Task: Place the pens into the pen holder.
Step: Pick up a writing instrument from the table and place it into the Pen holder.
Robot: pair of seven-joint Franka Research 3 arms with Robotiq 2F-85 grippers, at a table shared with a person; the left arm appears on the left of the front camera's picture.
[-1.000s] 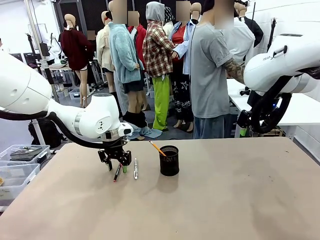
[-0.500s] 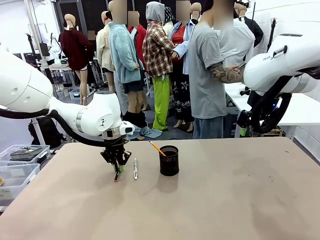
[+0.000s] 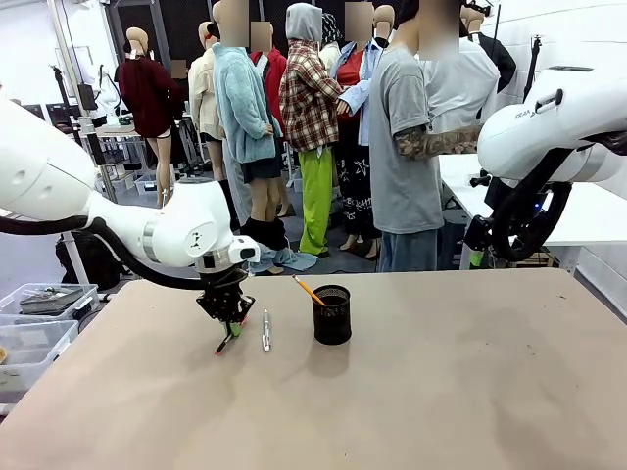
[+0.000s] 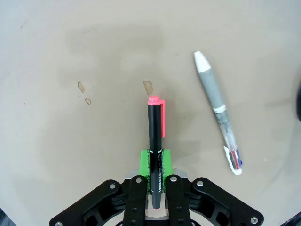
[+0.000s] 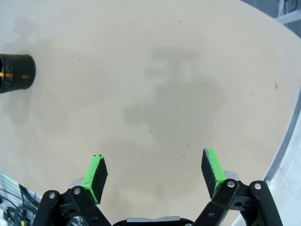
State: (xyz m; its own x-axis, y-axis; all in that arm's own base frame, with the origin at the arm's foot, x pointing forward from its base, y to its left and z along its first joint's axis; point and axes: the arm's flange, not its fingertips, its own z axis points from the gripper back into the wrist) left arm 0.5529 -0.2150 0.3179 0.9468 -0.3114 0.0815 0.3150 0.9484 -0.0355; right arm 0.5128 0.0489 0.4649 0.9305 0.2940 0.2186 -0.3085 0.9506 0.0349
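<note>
Black pen (image 4: 155, 123) pinched in my left tool (image 4: 155, 159) | my right tool (image 5: 155, 170) spread over surface (image 5: 188, 70) | pen holder (image 3: 331, 315) toward far edge.

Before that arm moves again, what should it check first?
1. Left gripper shut on the black pen: ok.
2. Black pen sits straight between the green pads: ok.
3. Black pen lifted off the table: cannot tell.
4. Silver-white pen lies apart from the held one: ok.
5. Pen holder upright, mouth open, with room beside the orange pencil leaning in it: ok.
6. Right gripper open and well away from the holder: ok.
</note>
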